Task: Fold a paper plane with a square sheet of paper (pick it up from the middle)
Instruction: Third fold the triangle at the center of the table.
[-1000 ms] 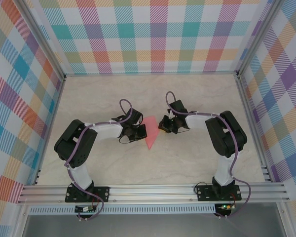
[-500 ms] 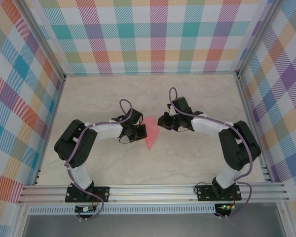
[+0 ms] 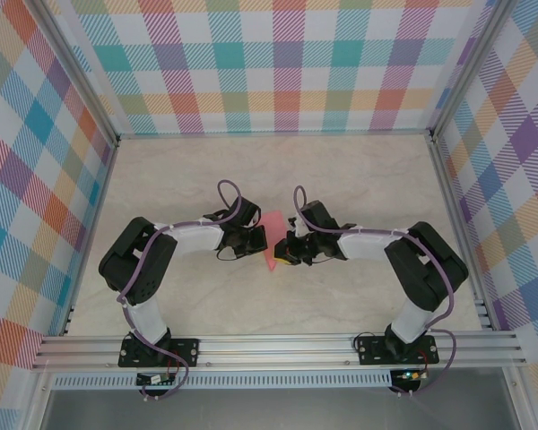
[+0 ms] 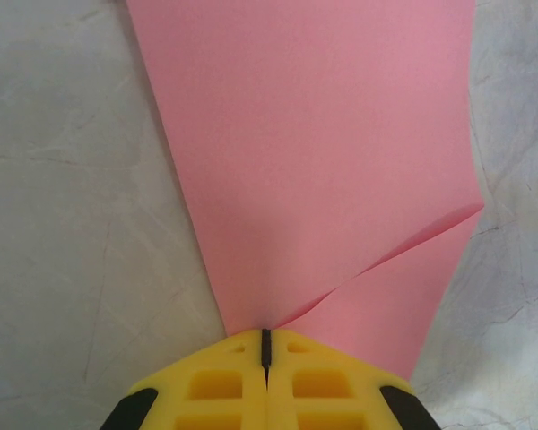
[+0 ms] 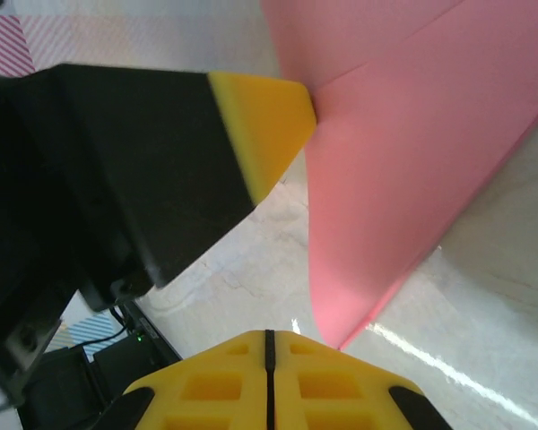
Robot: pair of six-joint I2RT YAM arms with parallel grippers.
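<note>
Pale bench (image 3: 161,179), and at its middle the paper (image 4: 323,134): a narrow pink wedge lying on the bench between the two arms. Its long axis runs from the back wall toward the arm bases, point nearest the bases. Left pincer (image 4: 265,345) is clenched, tips planted on the paper's left edge, right where a flap lifts. Right pincer (image 5: 267,354) is clenched too, nothing in it, hovering just beside the pointed end with the paper ahead of it. Left is nearer; I'd say it anchors while right creases.
</note>
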